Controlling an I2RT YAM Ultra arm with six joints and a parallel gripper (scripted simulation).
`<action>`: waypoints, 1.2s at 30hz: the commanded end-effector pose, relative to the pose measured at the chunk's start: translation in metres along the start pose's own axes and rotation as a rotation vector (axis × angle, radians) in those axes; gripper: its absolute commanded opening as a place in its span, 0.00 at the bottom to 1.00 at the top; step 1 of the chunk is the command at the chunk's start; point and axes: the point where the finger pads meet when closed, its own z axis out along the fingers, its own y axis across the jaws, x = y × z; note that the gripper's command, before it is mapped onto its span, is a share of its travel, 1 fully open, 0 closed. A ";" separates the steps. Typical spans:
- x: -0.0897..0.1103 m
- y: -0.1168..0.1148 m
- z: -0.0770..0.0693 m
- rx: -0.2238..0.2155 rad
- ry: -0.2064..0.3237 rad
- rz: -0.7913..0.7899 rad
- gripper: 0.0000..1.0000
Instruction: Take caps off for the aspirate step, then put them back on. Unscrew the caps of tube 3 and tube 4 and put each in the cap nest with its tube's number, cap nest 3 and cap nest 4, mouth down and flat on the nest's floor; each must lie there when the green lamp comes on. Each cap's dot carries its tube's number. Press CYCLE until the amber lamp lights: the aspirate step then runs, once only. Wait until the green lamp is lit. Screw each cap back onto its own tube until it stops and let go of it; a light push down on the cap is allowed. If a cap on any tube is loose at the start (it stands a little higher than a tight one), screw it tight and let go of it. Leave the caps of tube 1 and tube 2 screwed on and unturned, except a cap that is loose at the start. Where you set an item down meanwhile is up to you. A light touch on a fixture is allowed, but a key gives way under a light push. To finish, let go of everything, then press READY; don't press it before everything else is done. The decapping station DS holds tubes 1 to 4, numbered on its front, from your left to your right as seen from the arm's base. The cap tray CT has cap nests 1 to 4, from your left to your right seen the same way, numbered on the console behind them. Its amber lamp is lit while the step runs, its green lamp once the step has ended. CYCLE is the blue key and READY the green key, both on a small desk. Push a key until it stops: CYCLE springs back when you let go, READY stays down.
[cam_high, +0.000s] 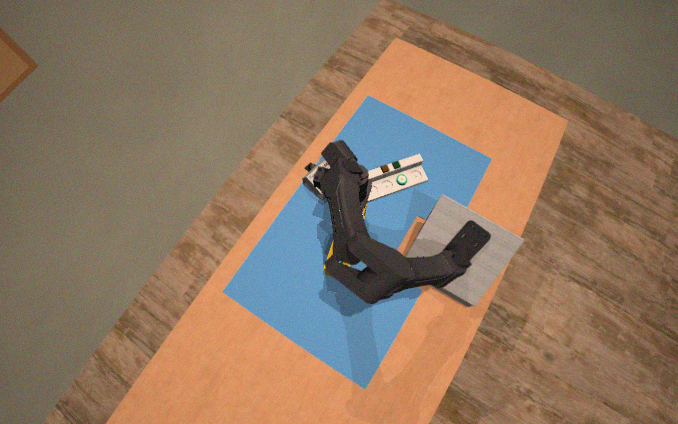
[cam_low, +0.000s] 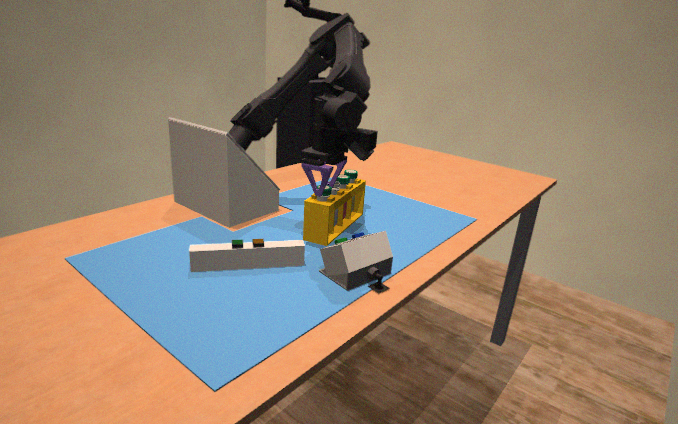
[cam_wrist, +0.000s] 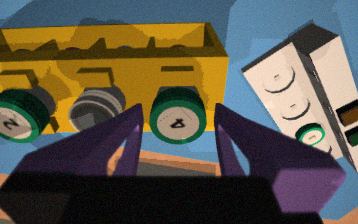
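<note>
An orange surface on dark legs carries a blue mat, laid square to its edges; the grey wedge-shaped base of the arm stands on the surface at the mat's notched edge; on the mat stand the yellow decapping station, the long white cap tray with its console, and the small grey key desk near the mat's edge; station and desk stand just beside each other.
</note>
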 end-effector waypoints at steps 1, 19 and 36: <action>-0.002 -0.001 -0.003 0.004 -0.011 0.267 0.49; -0.002 -0.001 -0.003 -0.001 -0.012 1.097 0.49; -0.003 -0.001 -0.003 -0.006 -0.012 1.850 0.49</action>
